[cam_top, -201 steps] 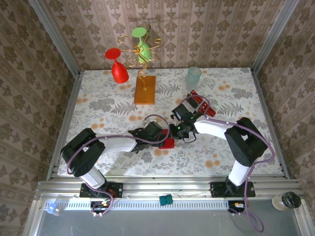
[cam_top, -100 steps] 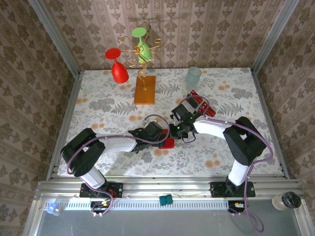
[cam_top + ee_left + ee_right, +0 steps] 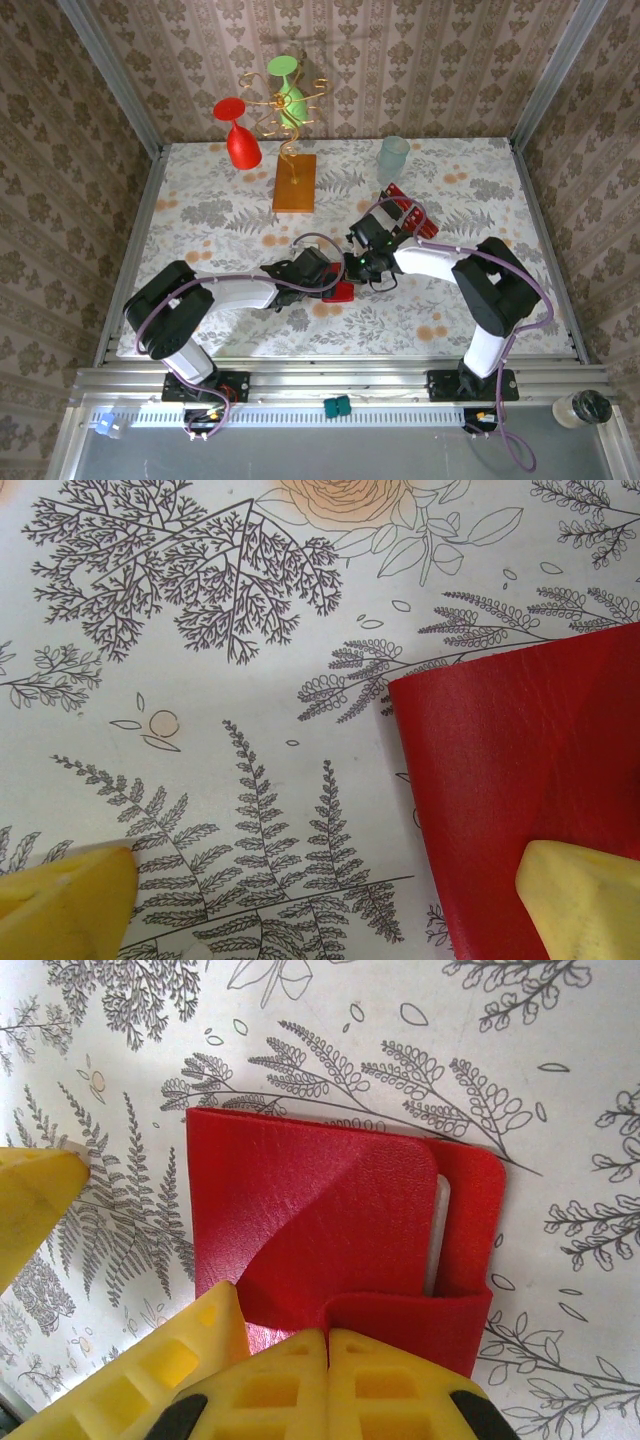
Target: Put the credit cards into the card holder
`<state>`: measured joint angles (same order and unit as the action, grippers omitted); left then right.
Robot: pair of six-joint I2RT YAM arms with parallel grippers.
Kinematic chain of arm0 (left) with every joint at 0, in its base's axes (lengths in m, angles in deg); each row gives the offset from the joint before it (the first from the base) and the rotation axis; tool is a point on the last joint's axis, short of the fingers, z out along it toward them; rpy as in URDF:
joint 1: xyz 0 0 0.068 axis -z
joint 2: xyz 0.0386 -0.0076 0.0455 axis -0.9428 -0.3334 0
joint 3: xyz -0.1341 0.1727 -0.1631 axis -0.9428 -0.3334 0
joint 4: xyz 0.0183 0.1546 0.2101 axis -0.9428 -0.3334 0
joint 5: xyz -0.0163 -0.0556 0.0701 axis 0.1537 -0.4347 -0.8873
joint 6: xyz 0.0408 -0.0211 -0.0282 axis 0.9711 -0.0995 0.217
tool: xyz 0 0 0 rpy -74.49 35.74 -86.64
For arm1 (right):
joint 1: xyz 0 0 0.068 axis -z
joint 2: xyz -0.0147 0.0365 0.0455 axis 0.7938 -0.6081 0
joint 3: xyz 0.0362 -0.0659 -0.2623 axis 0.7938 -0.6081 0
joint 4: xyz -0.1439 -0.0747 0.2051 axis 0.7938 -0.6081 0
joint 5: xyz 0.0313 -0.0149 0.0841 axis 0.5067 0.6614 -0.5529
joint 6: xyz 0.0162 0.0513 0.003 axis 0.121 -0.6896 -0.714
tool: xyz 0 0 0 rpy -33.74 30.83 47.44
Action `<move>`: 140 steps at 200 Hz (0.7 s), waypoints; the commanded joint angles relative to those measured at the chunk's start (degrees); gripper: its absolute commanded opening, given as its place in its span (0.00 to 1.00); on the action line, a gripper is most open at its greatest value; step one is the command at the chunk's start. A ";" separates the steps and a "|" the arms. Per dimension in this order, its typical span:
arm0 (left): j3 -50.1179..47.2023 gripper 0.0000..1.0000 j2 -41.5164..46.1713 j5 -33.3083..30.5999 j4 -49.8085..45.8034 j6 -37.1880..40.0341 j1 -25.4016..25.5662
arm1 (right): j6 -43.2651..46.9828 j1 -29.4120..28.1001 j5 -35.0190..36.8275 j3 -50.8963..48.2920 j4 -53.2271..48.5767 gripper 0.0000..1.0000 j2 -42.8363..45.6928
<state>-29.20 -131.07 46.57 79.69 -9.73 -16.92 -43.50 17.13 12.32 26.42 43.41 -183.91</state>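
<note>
You can't read any words or numbers here. The credit cards [image 3: 412,215] look too small to read.

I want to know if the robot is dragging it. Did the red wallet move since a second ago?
No. The wallet lies in the same spot on the flowery cloth, just as far below the orange-brown block as before.

The card holder [image 3: 320,1210] looks like red leather with a fine grain, matt and a little creased (a thin strip of the inside looks paler and smooth). The tabletop [image 3: 200,680] has a smooth matt covering printed with ferns. The fingers [image 3: 390,1390] of the right hand [image 3: 327,1355] are dull yellow plastic with moulded hollows.
</note>
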 commanded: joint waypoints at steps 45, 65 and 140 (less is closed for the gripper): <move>-1.27 1.00 -2.91 4.28 -0.11 -0.76 1.44 | -2.56 -0.37 2.17 -5.35 -0.38 0.00 -3.62; -1.18 1.00 -2.34 4.28 -0.43 -0.85 1.43 | -2.72 0.24 2.26 -4.99 -0.73 0.00 -4.03; -0.72 1.00 3.60 3.60 -2.88 -0.58 1.06 | -3.58 0.67 1.82 -5.53 -0.14 0.02 -3.72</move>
<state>-29.27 -129.52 47.99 78.51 -10.17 -16.55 -46.21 17.89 10.75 23.84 47.76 -183.25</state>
